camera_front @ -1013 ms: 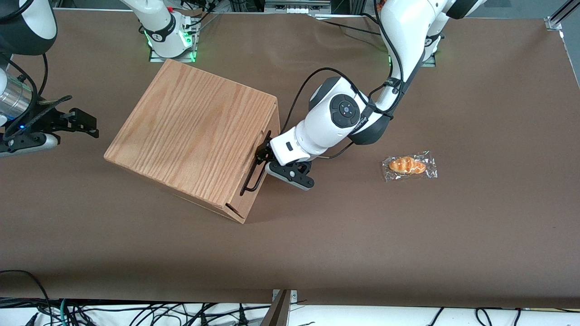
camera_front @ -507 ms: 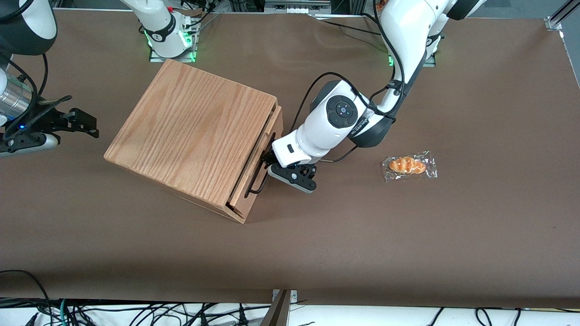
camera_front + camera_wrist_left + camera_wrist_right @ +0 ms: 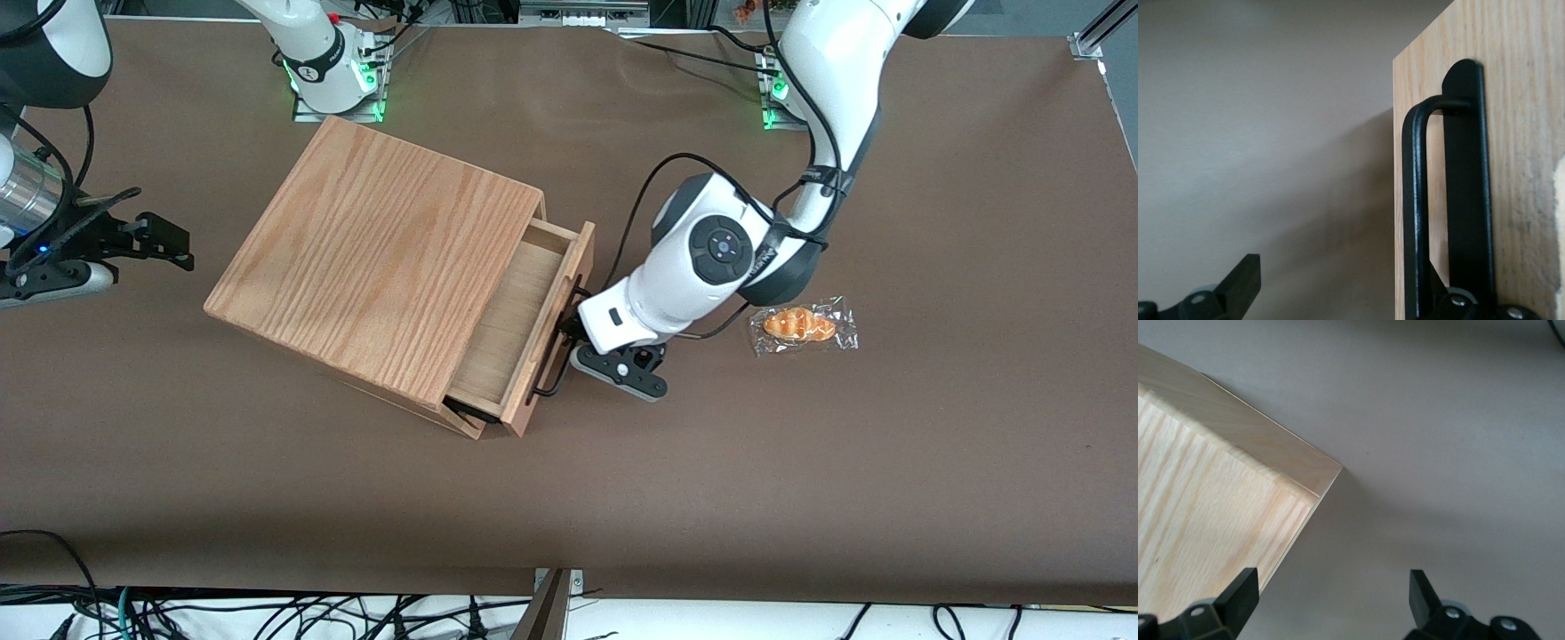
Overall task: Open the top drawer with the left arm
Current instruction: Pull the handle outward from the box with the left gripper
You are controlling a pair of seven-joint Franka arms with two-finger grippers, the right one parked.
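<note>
you start at the cabinet, sitting at an angle on the brown table; it looks to be where it was 1 second ago, so the pull has not dragged the box along

next comes the top drawer. 1 second ago its front panel was flush with the cabinet, half a second ago it showed only a thin gap, and now it stands well out, with its pale floor and side wall open to view. it is partly open, not fully: part of the tray may still be under the cabinet top, so judge the task as well along but probably not finished

then the handle, the thin black wire loop on the drawer front. the gripper sits right at it, hooked on the bar. in the wrist view 1 finger stands apart over the bare table and the other sits down by the handle, so the fingers read as spread, not clamped; the drawer seems to be coming out by hooking, not pinching

the left arm has swung away from the cabinet with the drawer. watch that it is now just beside the wrapped pastry, which has not moved; more travel the same way could brush it
</note>
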